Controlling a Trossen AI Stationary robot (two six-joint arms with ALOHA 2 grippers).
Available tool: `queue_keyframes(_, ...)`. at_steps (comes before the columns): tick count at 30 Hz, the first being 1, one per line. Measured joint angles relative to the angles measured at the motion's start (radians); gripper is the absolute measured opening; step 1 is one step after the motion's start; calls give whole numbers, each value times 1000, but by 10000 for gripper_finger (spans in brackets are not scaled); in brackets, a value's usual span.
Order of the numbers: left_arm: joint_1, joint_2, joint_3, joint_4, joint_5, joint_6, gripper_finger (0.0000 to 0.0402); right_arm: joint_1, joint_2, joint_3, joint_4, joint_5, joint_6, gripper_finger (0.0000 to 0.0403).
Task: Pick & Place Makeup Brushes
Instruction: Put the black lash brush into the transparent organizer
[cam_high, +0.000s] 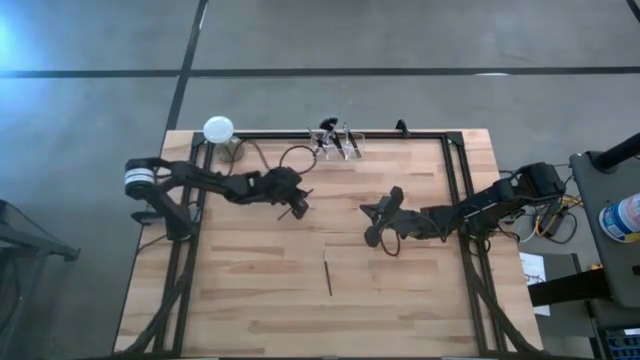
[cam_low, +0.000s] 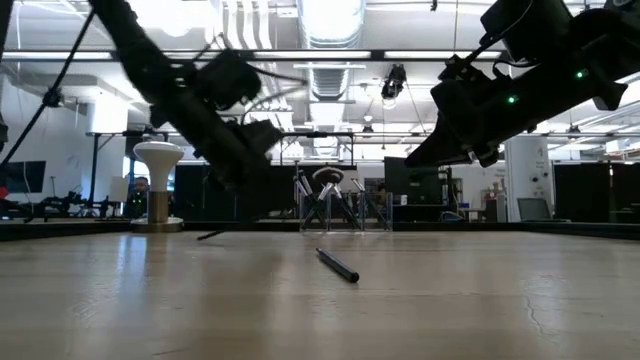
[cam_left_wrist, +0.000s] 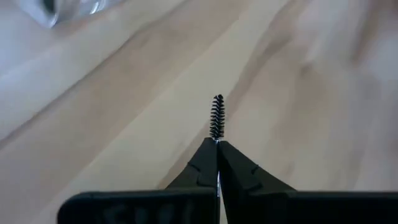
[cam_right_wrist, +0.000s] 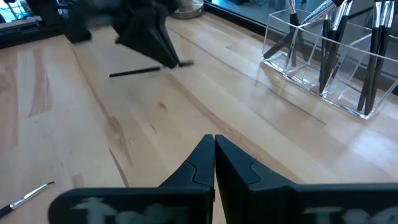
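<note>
Left tool clamped on a spiral-bristled brush above the tabletop

The left tool (cam_left_wrist: 217, 155) grips the spoolie brush (cam_left_wrist: 217, 117), its bristles poking just past the tips. The right tool (cam_right_wrist: 214, 152), fingers together, holds nothing. A loose brush (cam_high: 327, 275) lies nearer; more brushes stand in the clear organizer (cam_high: 338, 142) at the far edge.
</note>
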Motion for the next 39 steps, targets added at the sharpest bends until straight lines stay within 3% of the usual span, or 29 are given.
queue_keyframes(6,-7,-51,-141,328,64,-50,0,-2,38,0,62,-23,34,9)
queue_keyframes(15,-45,-62,-234,767,93,-66,0,-80,229,17,452,-279,60,40)
queue_keyframes(21,-70,-61,-228,884,92,-35,0,-129,367,101,643,-374,60,102)
queue_keyframes(28,-78,-61,-214,902,94,-24,0,-163,427,230,653,-375,37,155)
queue_keyframes(39,-78,-61,-214,934,100,-3,0,-213,423,322,616,-367,-4,144)
